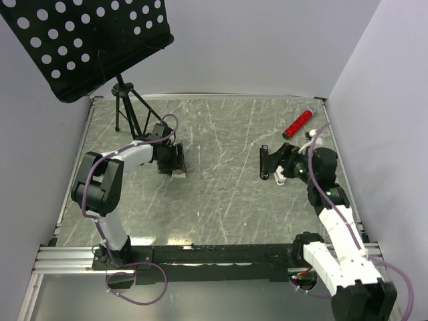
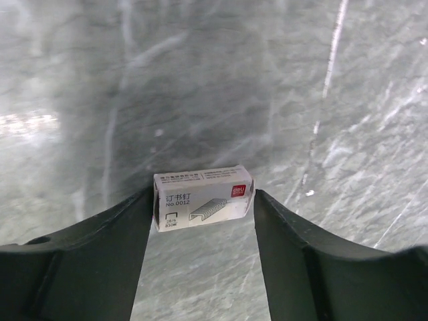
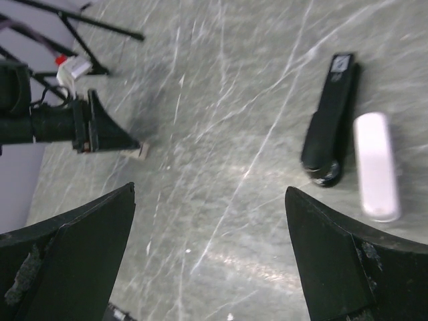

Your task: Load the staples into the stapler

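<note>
Left wrist view: the left gripper (image 2: 203, 204) sits low over the tabletop (image 2: 221, 80) with its fingers (image 2: 130, 224) either side of the box (image 2: 200, 194), a small cream one with a strip of staples printed on it. The box lies flat, its long axis running straight across from one finger to the other, so the fingers meet its two short ends. Both ends look to be touching the inner faces. Whether the gripper is already clamped on them or just short of it, I cannot tell.

The top view puts this pairing on the left half of the tabletop, well apart from the stapler (image 1: 265, 162), which lies on the right half just beside the right gripper (image 3: 209, 189). That gripper is spread wide and holds nothing. From its wrist camera the stapler is ahead and off to the right, outside the span of the fingers. Its long axis runs mostly away from the camera, and a white bar (image 3: 378, 167) lies alongside it.

So the left arm is nearer the box and the right arm nearer the stapler. The box would need to travel rightward across the tabletop to reach it.
</note>
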Robot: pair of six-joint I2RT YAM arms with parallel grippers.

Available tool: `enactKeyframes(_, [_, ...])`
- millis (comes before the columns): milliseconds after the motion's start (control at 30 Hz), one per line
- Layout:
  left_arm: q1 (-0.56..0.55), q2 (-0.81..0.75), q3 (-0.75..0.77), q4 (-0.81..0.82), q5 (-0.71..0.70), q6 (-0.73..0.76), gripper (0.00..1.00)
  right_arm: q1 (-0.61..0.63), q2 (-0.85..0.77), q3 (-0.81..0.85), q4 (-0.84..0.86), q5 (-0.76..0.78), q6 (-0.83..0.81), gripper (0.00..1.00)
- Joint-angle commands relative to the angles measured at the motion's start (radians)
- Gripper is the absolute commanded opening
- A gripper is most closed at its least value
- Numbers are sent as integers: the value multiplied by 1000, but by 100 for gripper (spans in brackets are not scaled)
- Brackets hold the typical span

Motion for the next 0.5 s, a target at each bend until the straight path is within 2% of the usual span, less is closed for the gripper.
enactKeyframes(0, [-34,25,8,10,39,5,66,120,73,-22,107,-13,78,100])
enactKeyframes(167, [-65,25,-2,27,53,-16,65,294,183,-48,202,33,180,100])
enactKeyframes(300, [-103,39,-7,42,64,-15,62,372,315,-68,299,10,254,100])
enactKeyframes(467, [-143,59,-4,61,61,-13,60,412,432,-84,414,-2,302,100])
